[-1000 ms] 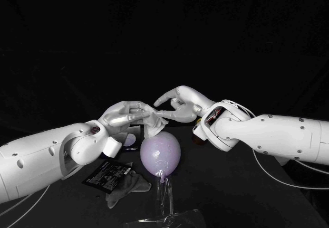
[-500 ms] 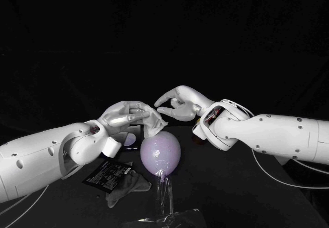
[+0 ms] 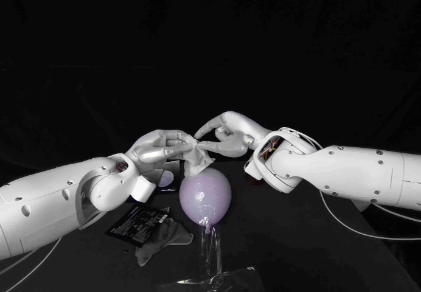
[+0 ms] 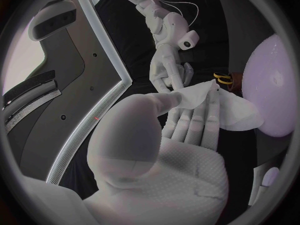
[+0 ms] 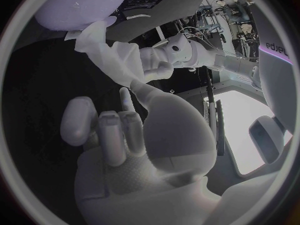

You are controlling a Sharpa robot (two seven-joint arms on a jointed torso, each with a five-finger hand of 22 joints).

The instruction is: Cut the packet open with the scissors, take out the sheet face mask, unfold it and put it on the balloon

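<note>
Over the black table (image 3: pixel 298 243), the left hand (image 3: pixel 162 149) pinches the crumpled white sheet mask (image 3: pixel 200 159), which hangs lengthwise directly above the pale lilac balloon (image 3: pixel 205 193). The right hand (image 3: pixel 226 135) touches its upper edge from the opposite side; whether it grips, I cannot tell.

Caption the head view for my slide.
Left hand holds the folded sheet mask above the balloon; right hand touches its edge.

Print on packet (image 3: pixel 136 222) illegible
</note>
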